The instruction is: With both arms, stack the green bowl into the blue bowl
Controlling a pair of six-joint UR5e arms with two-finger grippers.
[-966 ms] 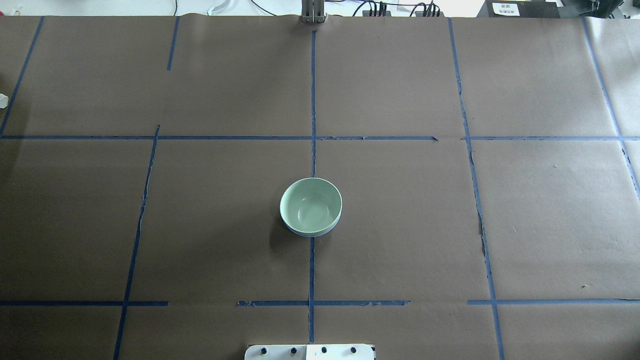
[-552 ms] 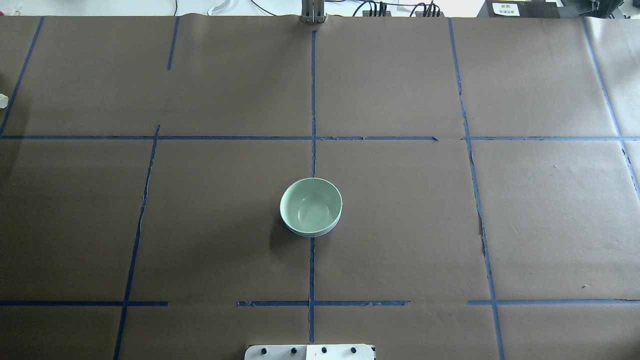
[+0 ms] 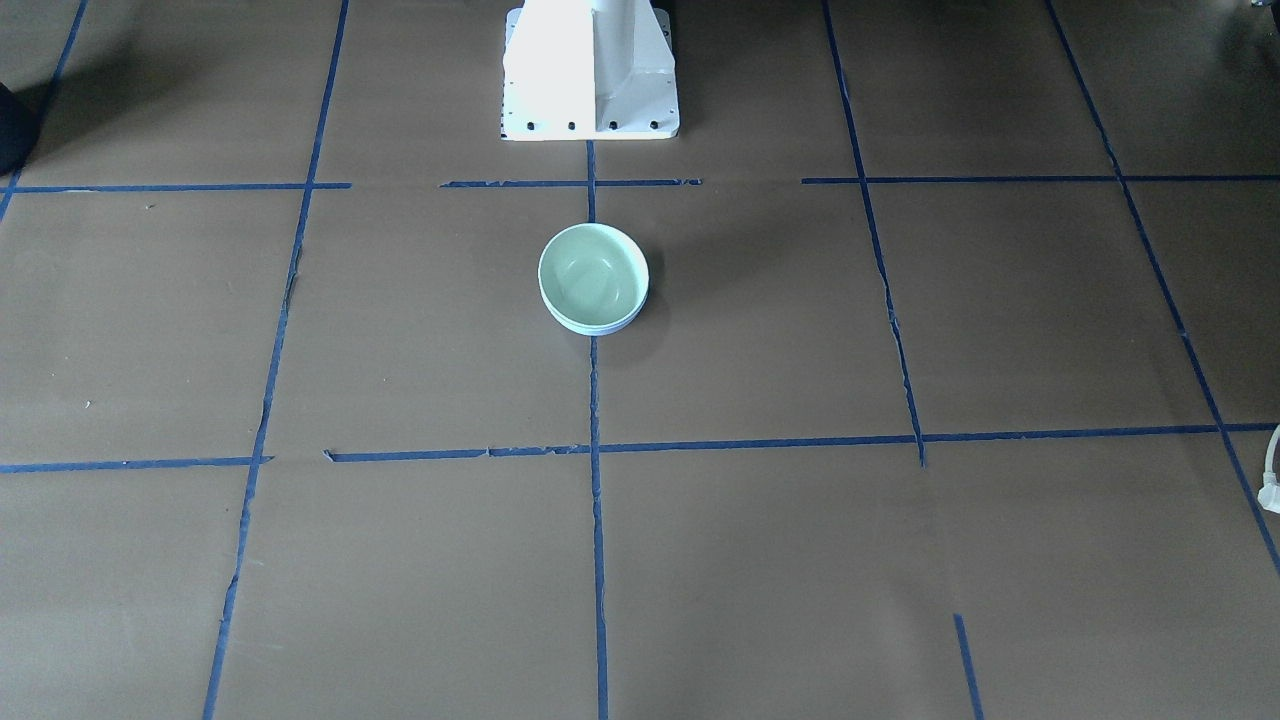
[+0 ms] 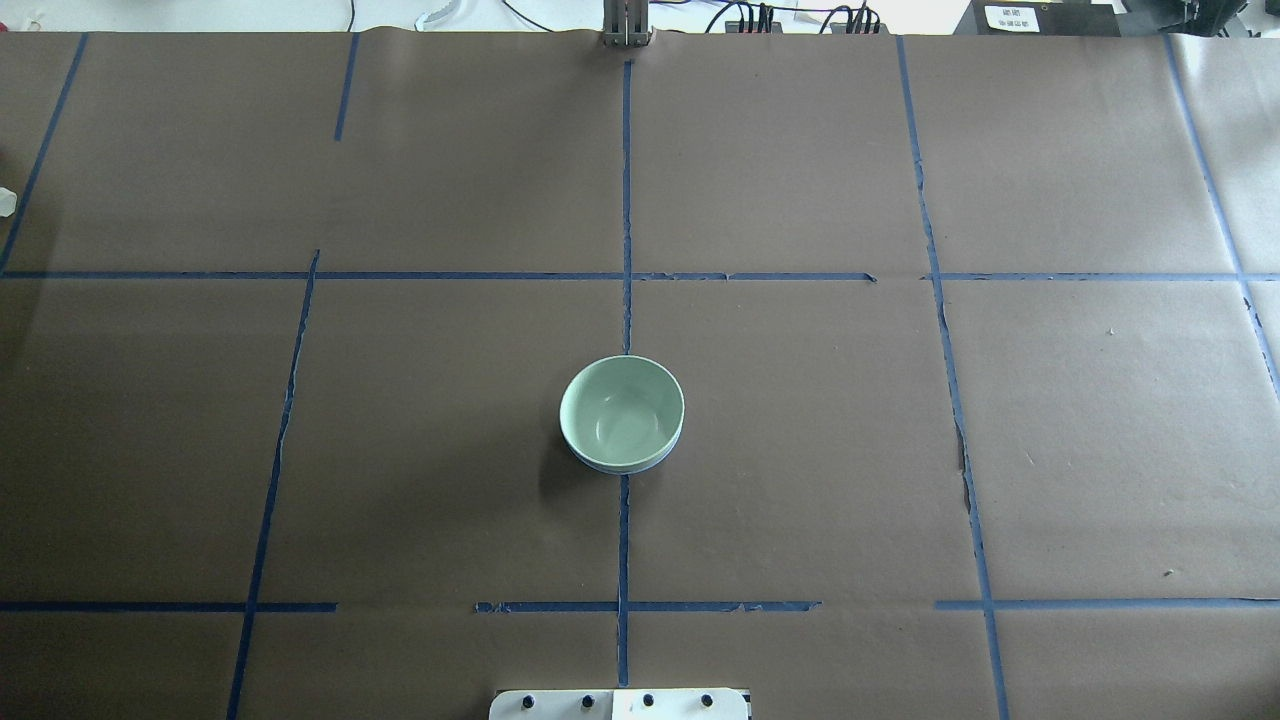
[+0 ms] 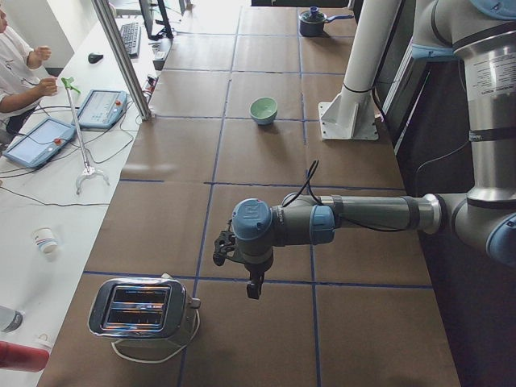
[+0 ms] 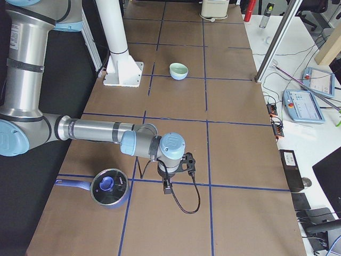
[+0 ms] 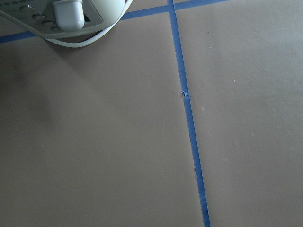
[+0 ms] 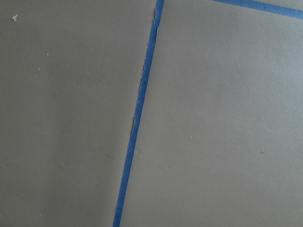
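No change from the earlier overhead frames: the glossy green bowl (image 4: 621, 408) sits nested in the blue bowl (image 4: 618, 469), only a rim sliver showing, at the middle of the surface (image 4: 850, 450). That surface is matt brown paper gridded with blue tape (image 4: 627, 180). The left gripper (image 5: 255, 286) and right gripper (image 6: 167, 186) hang at opposite ends, well apart from the bowls; jaw state cannot be told.

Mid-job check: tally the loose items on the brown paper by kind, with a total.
Bowls: 2, the green bowl nested in the blue bowl
Toasters: 1, the toaster
Saucepans: 1, the lidded blue saucepan
Total: 4
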